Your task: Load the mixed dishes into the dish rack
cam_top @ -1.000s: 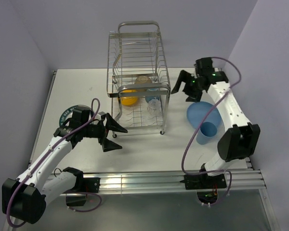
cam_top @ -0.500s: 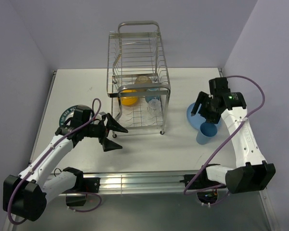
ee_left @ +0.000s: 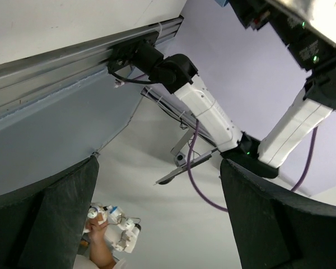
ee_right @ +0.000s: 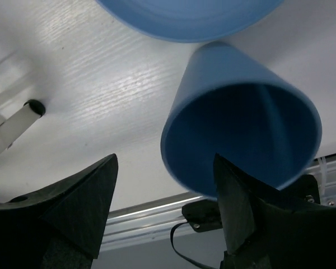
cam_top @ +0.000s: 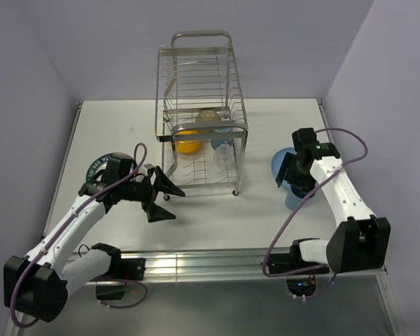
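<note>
Hovering over the bench's near right corner, your right gripper spreads its fingers wide above the blue cup, holding nothing. The cup stands mouth-up just beside the blue plate, close to the right edge. In the wrist view it sits off-centre, toward one finger rather than between the two.

That offset is the likely trouble. Descend as aligned and a fingertip may land on the rim, tipping the cup toward the near edge and its rail, or shoving it against the plate. Whether cup and plate touch, you cannot tell from these views; if they do, a lift may drag the plate along. The cup's walls look smooth and tapered, so a shallow pinch could slide off on the way up.

The dish rack stands at mid-bench toward the far edge, with the yellow-orange bowl and clear glass already on its lower shelf. A carried cup swung low risks striking the wire frame or those dishes. Your left gripper, fingers also wide and empty, waits near the rack's near left corner, where a sideways move could nudge the rack.
</note>
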Robot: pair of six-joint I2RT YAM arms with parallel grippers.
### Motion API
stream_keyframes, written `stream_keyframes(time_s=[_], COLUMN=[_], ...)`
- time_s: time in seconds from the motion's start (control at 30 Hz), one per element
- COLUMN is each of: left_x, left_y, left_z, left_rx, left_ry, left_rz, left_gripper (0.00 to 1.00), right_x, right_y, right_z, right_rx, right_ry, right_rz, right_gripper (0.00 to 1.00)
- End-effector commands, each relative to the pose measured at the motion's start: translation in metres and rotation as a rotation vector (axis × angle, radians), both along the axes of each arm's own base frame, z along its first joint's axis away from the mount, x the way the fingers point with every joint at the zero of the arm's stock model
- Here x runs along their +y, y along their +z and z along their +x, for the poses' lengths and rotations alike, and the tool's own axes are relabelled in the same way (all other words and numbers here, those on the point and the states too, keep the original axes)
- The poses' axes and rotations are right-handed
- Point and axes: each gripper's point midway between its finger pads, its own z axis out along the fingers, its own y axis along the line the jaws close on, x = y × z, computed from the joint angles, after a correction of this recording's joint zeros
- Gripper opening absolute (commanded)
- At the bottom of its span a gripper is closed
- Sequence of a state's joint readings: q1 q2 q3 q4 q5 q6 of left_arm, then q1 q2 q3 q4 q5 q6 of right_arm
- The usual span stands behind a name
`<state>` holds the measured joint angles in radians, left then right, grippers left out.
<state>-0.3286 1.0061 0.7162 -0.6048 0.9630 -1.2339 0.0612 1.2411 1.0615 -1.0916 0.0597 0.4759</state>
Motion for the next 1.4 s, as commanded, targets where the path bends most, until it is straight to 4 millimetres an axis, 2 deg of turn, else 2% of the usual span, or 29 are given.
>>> stream_keyframes(time_s=[0.0, 0.07, 0.17, 0.2, 0.3, 0.33, 0.4, 0.43, 0.5, 0.53, 0.57, 0.6, 0.63, 0.7, 0.73, 0.8, 0.83, 0.87, 0.9, 0.93, 0.97, 1.0, 1.03, 1.07, 1.13, 1.2, 1.23, 1.3, 1.37], left_x=[0.002, 0.004, 0.004, 0.004, 0.003, 0.002, 0.002, 0.002, -0.001, -0.002, -0.001, -0.004, -0.002, -0.005, -0.003, -0.005, -0.004, -0.004, -0.006, -0.008, -0.01, -0.015, -0.018, -0.02, -0.02, -0.023, -0.023, -0.023, -0.022], left_y=[0.022, 0.028, 0.049, 0.059, 0.099, 0.111, 0.15, 0.162, 0.206, 0.219, 0.247, 0.261, 0.285, 0.305, 0.328, 0.34, 0.354, 0.358, 0.357, 0.357, 0.352, 0.343, 0.34, 0.339, 0.34, 0.325, 0.331, 0.318, 0.318], left_z=[-0.008, -0.012, -0.015, -0.016, -0.016, -0.017, -0.017, -0.013, -0.005, -0.002, 0.0, 0.009, 0.008, 0.021, 0.02, 0.039, 0.041, 0.047, 0.062, 0.069, 0.077, 0.086, 0.091, 0.094, 0.092, 0.099, 0.093, 0.094, 0.089], left_rx=[-0.091, -0.104, -0.176, -0.214, -0.375, -0.414, -0.568, -0.61, -0.759, -0.797, -0.865, -0.909, -0.964, -1.01, -1.064, -1.068, -1.068, -1.05, -1.007, -0.916, -0.839, -0.761, -0.683, -0.654, -0.632, -0.56, -0.596, -0.542, -0.551], left_ry=[-0.041, -0.053, -0.068, -0.074, -0.112, -0.13, -0.15, -0.151, -0.138, -0.13, -0.101, -0.082, -0.061, -0.02, 0.004, 0.072, 0.103, 0.131, 0.172, 0.203, 0.219, 0.215, 0.225, 0.225, 0.227, 0.215, 0.188, 0.175, 0.17], left_rz=[-0.026, -0.027, -0.053, -0.069, -0.121, -0.138, -0.165, -0.169, -0.205, -0.217, -0.234, -0.244, -0.266, -0.277, -0.301, -0.293, -0.314, -0.322, -0.319, -0.341, -0.343, -0.349, -0.39, -0.409, -0.427, -0.369, -0.354, -0.302, -0.302], left_gripper=[0.96, 0.96, 0.94, 0.93, 0.92, 0.92, 0.91, 0.92, 0.91, 0.91, 0.91, 0.91, 0.91, 0.91, 0.9, 0.91, 0.91, 0.9, 0.9, 0.89, 0.88, 0.87, 0.86, 0.85, 0.84, 0.85, 0.85, 0.86, 0.86], right_x=[-0.009, -0.011, -0.012, -0.013, -0.023, -0.025, -0.033, -0.033, -0.034, -0.032, -0.031, -0.03, -0.027, -0.017, -0.012, 0.011, 0.02, 0.033, 0.062, 0.077, 0.089, 0.1, 0.119, 0.128, 0.143, 0.147, 0.15, 0.153, 0.159], right_y=[-0.009, -0.013, -0.011, -0.009, 0.011, 0.028, 0.047, 0.074, 0.103, 0.141, 0.16, 0.212, 0.227, 0.269, 0.315, 0.355, 0.365, 0.391, 0.383, 0.389, 0.418, 0.408, 0.412, 0.428, 0.425, 0.437, 0.441, 0.45, 0.452], right_z=[0.028, 0.033, 0.044, 0.044, 0.048, 0.054, 0.053, 0.063, 0.068, 0.084, 0.09, 0.094, 0.104, 0.106, 0.11, 0.106, 0.099, 0.102, 0.086, 0.082, 0.079, 0.067, 0.054, 0.048, 0.029, 0.017, 0.007, 0.0, -0.006], right_rx=[-0.057, -0.047, -0.054, -0.049, -0.082, -0.126, -0.139, -0.205, -0.259, -0.354, -0.392, -0.508, -0.532, -0.619, -0.754, -0.875, -0.912, -1.023, -1.001, -1.031, -1.163, -1.161, -1.154, -1.227, -1.201, -1.255, -1.258, -1.279, -1.26], right_ry=[0.001, 0.009, 0.026, 0.024, -0.003, -0.012, -0.041, -0.055, -0.08, -0.095, -0.11, -0.125, -0.131, -0.116, -0.126, -0.06, -0.042, 0.013, 0.134, 0.181, 0.265, 0.319, 0.414, 0.503, 0.61, 0.659, 0.682, 0.723, 0.758], right_rz=[-0.065, -0.076, -0.086, -0.095, -0.146, -0.16, -0.198, -0.196, -0.192, -0.179, -0.167, -0.147, -0.129, -0.062, -0.013, 0.117, 0.177, 0.25, 0.384, 0.47, 0.533, 0.592, 0.703, 0.746, 0.827, 0.841, 0.866, 0.895, 0.943], right_gripper=[0.74, 0.69, 0.3, 0.11, 0.02, 0.01, 0.0, 0.0, 0.0, 0.0, 0.0, 0.0, 0.0, 0.0, 0.0, 0.0, 0.0, 0.0, 0.0, 0.0, 0.0, 0.0, 0.0, 0.0, 0.0, 0.0, 0.0, 0.0, 0.0])
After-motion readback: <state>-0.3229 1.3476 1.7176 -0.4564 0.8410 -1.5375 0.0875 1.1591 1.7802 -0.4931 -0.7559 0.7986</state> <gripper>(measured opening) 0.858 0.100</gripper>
